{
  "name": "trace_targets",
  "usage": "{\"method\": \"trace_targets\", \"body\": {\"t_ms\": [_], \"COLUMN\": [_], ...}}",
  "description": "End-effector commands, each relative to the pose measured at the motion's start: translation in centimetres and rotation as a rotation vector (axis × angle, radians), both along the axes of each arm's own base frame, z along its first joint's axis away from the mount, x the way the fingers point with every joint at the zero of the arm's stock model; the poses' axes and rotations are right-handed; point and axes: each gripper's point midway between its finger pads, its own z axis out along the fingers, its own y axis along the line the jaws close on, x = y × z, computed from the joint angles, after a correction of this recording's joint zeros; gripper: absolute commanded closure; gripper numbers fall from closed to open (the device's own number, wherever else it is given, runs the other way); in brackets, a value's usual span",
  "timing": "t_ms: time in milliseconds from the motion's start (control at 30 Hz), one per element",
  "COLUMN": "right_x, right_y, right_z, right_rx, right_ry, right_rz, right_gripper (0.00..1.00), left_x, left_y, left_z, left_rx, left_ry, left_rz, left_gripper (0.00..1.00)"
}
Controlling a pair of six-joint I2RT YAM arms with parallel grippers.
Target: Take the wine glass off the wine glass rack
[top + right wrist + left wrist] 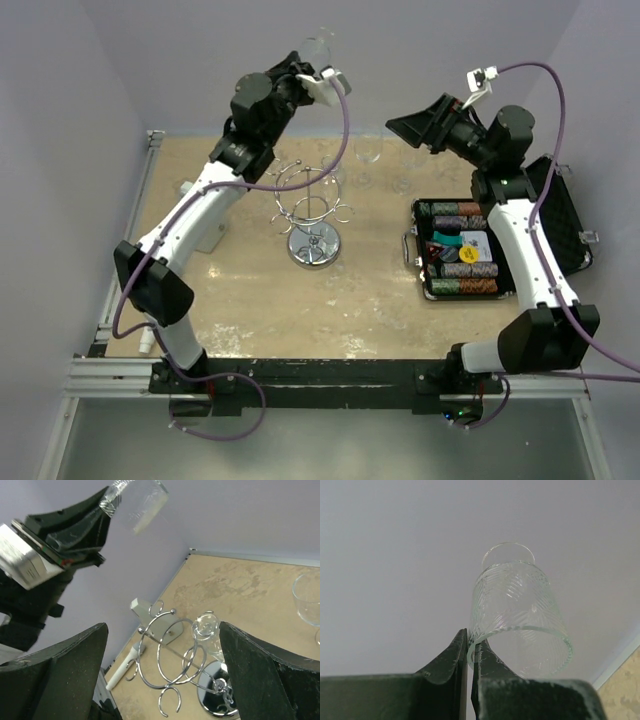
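Background: pale lilac walls around a beige mottled tabletop (250,300).
Wine glass rack (312,212): chrome, standing upright on its disc base at mid-table. The ring of curled hooks shows in the right wrist view (165,672).
Wine glass (319,43): up in the air, well above and behind the rack and clear of the hooks. It is clear with a cut pattern (520,625). No stem visible.
Left gripper (312,62): raised high, fingers (451,664) clamped tight on the glass rim, wall pinched between them.
Right gripper (418,126): held above the table right of the rack, fingers (65,672) spread wide with nothing in them, facing the rack.
Other glasses (370,150): standing on the table behind the rack. One more (205,629) is just beside the hooks; can't tell if it hangs.
Case (565,235): black, open, rows of poker chips, right side of the table by the right arm.
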Motion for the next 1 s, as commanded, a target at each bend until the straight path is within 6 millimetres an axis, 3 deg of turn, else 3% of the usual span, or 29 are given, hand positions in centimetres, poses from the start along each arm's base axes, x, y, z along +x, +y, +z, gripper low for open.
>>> {"method": "trace_targets", "body": {"t_ms": [0,233,367,500,633,833,967], "right_x": [1.2,2.2,2.3,2.5,2.4,2.3,2.3], "right_y": [-0.6,-0.8,-0.7,-0.8,-0.8,-1.1,-1.3], "right_z": [-0.6,-2.2,-2.8,-3.4,-3.6,-4.1,-4.1], "right_rx": [-0.019,-0.021,-0.017,-0.019,-0.021,-0.029,-0.034], "right_ry": [-0.045,-0.019,-0.004,0.012,0.019,0.023,0.021], "right_rz": [-0.026,-0.028,-0.028,-0.031,-0.032,-0.045,-0.058], "right_gripper": [0.02,0.02,0.02,0.02,0.02,0.02,0.02], "left_x": [1.0,3.0,2.9,2.8,3.2,4.2,4.5], "left_y": [6.1,16.5,20.0,20.8,21.4,22.5,23.3], "left_z": [0.4,-7.4,-12.8,-18.1,-21.7,-28.0,-29.8], "left_rx": [-0.074,-0.102,-0.167,-0.245,-0.304,-0.203,-0.131], "left_ry": [0.138,0.488,0.736,0.97,1.088,1.228,1.258], "left_rz": [0.134,0.32,0.338,0.306,0.296,0.362,0.387], "left_gripper": [1.0,1.0,1.0,1.0,1.0,1.0,1.0]}}
